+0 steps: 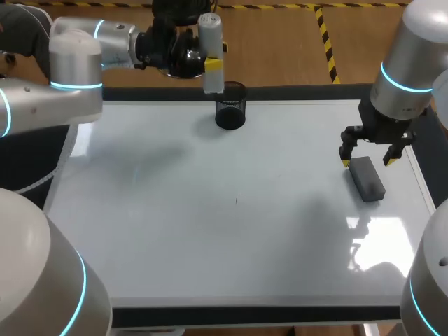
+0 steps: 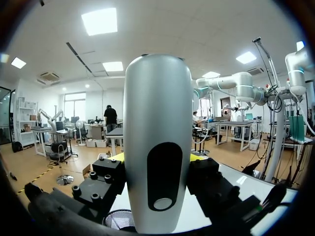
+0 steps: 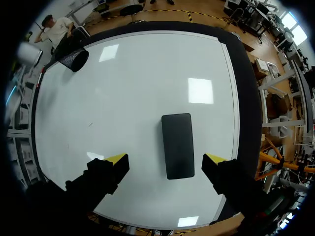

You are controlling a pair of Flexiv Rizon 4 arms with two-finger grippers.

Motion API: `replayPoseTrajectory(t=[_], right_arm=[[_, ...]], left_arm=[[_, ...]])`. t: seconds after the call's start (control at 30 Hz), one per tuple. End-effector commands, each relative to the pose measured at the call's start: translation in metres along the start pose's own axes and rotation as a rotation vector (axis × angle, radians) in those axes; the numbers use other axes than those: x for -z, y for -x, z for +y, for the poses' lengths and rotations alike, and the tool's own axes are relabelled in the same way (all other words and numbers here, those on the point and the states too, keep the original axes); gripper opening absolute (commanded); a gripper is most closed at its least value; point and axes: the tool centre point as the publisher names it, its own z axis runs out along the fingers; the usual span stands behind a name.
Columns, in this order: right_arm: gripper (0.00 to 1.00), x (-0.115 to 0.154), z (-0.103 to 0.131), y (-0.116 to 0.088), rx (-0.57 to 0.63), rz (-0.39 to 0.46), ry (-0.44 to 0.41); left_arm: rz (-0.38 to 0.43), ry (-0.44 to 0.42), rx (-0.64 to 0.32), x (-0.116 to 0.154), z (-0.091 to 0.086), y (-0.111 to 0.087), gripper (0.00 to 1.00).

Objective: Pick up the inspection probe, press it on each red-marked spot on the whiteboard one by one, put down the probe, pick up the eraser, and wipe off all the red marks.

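Above black cup (image 1: 230, 106) at bench's (image 1: 280, 317) far edge, noted probe (image 1: 211, 42) gripped upright in left hand (image 1: 212, 65); found eraser (image 1: 368, 179) flat on whiteboard's (image 1: 210, 231) right side, under released right hand (image 1: 365, 157).

Comes in from the left along the far edge of the bench (image 1: 175, 231), left claw (image 1: 213, 65) clamped on the upright probe (image 1: 211, 35). From the right, hangs near the right edge, right claw (image 1: 366, 162) pointing down, fingers spread.
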Motion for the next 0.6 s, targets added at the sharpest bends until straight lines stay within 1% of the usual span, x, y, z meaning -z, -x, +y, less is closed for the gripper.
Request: replayPoseTrajectory(t=[0.03, 0.33, 0.6], right_arm=[[1.00, 0.001, -0.001, 0.001, 0.001, 0.001, 0.001], [1.00, 0.001, -0.001, 0.001, 0.001, 0.001, 0.001], [1.00, 0.001, -0.001, 0.001, 0.001, 0.001, 0.001]], left_arm=[[0.051, -0.002, -0.001, 0.000, 0.000, 0.011, 0.00], [0.057, -0.018, -0.002, -0.006, 0.005, 0.025, 0.00], [0.058, -0.023, 0.002, -0.009, 0.008, 0.034, 0.00]])
